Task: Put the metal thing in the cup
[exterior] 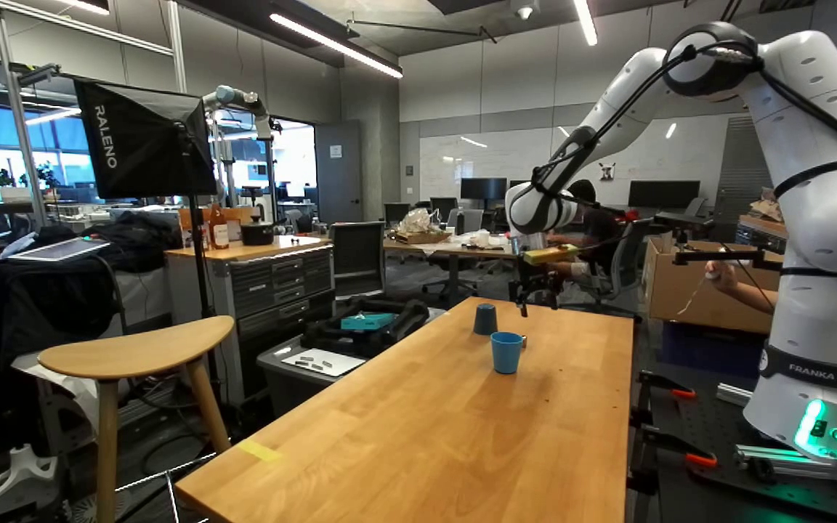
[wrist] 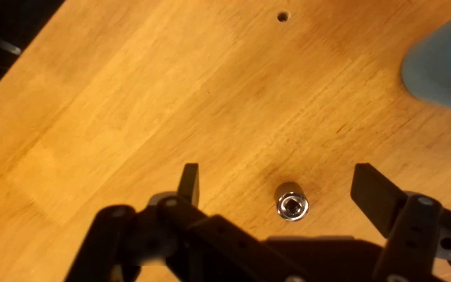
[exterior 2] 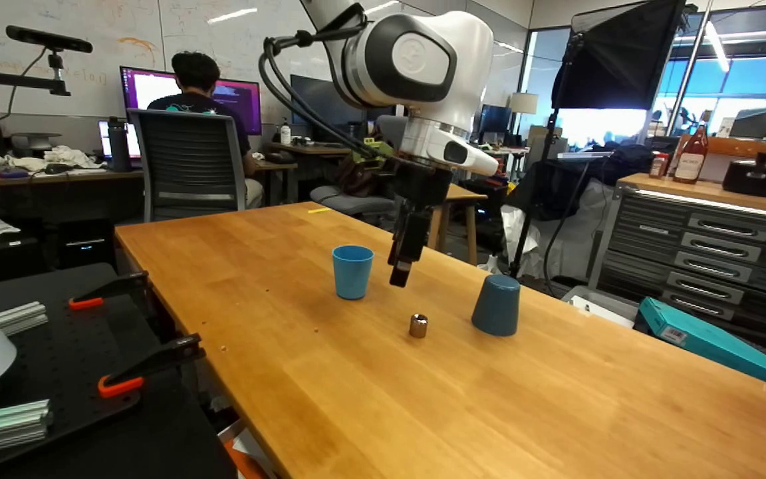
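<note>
A long wooden table (exterior 2: 370, 399) stretches out beneath the blue cup (exterior 2: 352, 276); over it reaches the white robot arm (exterior 2: 416, 60), its black gripper (wrist: 280, 186) held above the tabletop near the blue cup, fingers set wide apart; the blue cup stands upright, mouth open, and apart from it a darker blue cup (exterior 2: 497, 306) sits mouth-down; the metal thing (wrist: 292, 203) stands on end, outside the blue cup and near it; it is a short, shiny cylinder, silvery and brown-tinged, its top a polished ring around a dark square hole; in the wrist view it shows between the parted fingers.
</note>
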